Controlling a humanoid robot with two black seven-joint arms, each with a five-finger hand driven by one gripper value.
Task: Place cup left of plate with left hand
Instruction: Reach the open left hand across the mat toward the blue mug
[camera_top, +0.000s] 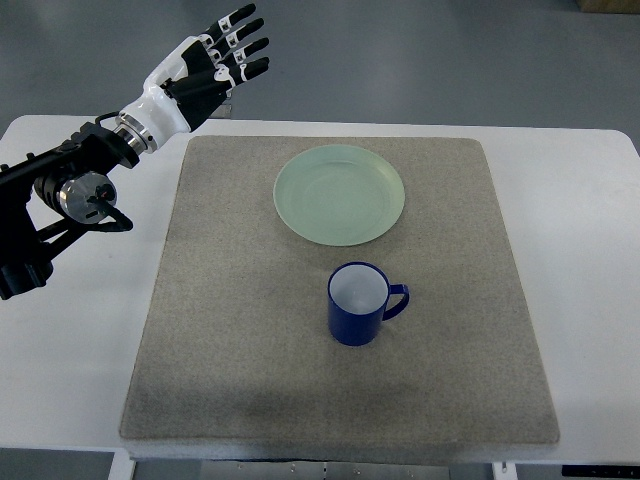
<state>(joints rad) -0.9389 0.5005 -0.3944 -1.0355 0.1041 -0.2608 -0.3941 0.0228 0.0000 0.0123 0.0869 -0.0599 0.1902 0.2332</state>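
Observation:
A dark blue cup (358, 304) with a white inside stands upright on the grey mat (230, 300), its handle pointing right. It sits just below the pale green plate (340, 194), which lies at the mat's upper middle. My left hand (225, 55) hovers beyond the mat's upper left corner, past the table's far edge, fingers spread and holding nothing. It is far from the cup. The right arm does not show.
The mat covers most of the white table (580, 250). My left arm's black forearm (60, 190) lies over the table's left side. Bare mat stretches left of the plate and around the cup.

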